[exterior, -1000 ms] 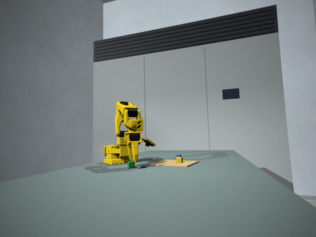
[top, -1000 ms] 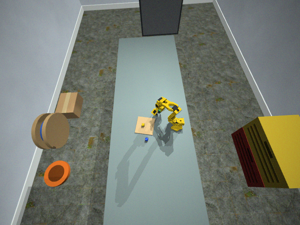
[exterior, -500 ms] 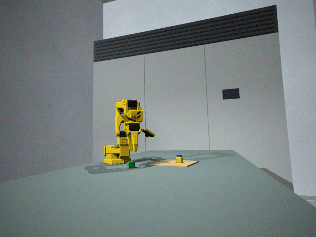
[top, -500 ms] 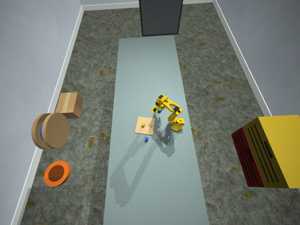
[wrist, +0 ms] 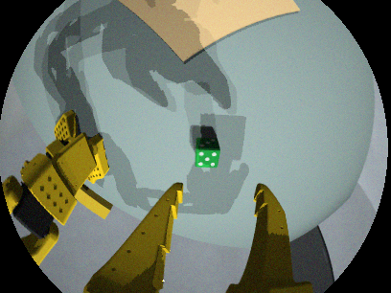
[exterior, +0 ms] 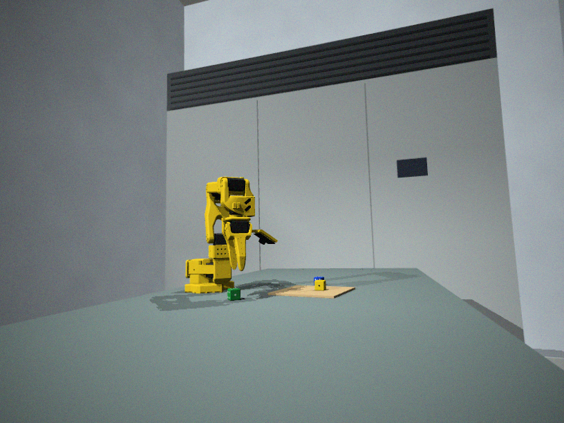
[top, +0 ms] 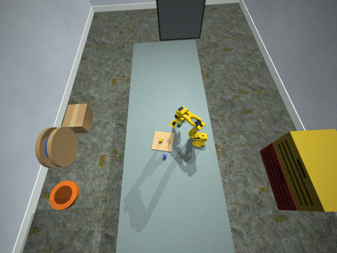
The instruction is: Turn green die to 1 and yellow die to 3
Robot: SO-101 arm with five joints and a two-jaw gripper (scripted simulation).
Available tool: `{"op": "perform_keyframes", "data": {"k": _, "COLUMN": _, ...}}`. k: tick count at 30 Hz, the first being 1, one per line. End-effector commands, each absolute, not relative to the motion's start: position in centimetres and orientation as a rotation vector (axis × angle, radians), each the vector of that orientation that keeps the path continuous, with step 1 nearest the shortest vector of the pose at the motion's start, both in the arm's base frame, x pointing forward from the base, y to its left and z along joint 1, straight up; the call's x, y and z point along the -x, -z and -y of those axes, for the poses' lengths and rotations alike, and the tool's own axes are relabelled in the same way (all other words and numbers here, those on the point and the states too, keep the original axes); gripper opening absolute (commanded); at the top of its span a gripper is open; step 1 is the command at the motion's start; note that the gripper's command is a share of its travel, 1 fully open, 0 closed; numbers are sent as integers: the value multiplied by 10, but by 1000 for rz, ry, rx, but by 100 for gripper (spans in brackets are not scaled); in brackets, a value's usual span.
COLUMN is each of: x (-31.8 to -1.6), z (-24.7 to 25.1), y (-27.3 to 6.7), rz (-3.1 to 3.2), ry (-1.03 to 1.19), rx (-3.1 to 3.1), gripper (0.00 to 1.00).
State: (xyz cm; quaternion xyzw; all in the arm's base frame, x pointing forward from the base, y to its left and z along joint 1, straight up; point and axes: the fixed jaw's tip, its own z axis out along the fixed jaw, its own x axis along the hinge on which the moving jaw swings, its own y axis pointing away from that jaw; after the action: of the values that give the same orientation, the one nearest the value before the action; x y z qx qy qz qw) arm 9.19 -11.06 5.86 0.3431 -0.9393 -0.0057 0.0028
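Observation:
The green die (top: 179,123) (exterior: 233,294) (wrist: 207,157) lies flat on the bare table (top: 163,81), off the mat and near its corner. In the wrist view it shows a face with several white pips. My gripper (exterior: 239,266) (wrist: 218,192) hangs a little above the green die, partly open, with nothing between the fingers. The yellow die (top: 160,140) (exterior: 319,285) lies flat on the tan mat (top: 163,146) (exterior: 336,291) (wrist: 243,3). The blue die (top: 164,156) (exterior: 318,278) lies on the table just off the mat's front edge.
The arm's base (top: 198,138) (exterior: 202,277) stands on the table to the right of the mat. On the floor to the left are a cardboard box (top: 77,117), a wooden spool (top: 55,146) and an orange ring (top: 63,194). A yellow-and-red crate (top: 302,168) is at the right.

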Motion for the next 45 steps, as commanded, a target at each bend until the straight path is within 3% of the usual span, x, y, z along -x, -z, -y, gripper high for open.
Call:
{"op": "perform_keyframes", "data": {"k": 1, "x": -95, "z": 116, "y": -67, "rz": 2971, "ry": -66, "rx": -1063, "gripper": 29}}
{"op": "perform_keyframes", "data": {"k": 10, "x": -96, "z": 118, "y": -72, "rz": 2983, "ry": -131, "rx": -1067, "gripper": 29}}
{"op": "perform_keyframes", "data": {"k": 30, "x": -101, "z": 124, "y": -128, "rz": 3027, "ry": -816, "rx": -1083, "gripper": 28}}
{"op": "perform_keyframes", "data": {"k": 45, "x": -101, "z": 124, "y": -131, "rz": 3040, "ry": -838, "rx": -1059, "gripper": 28}}
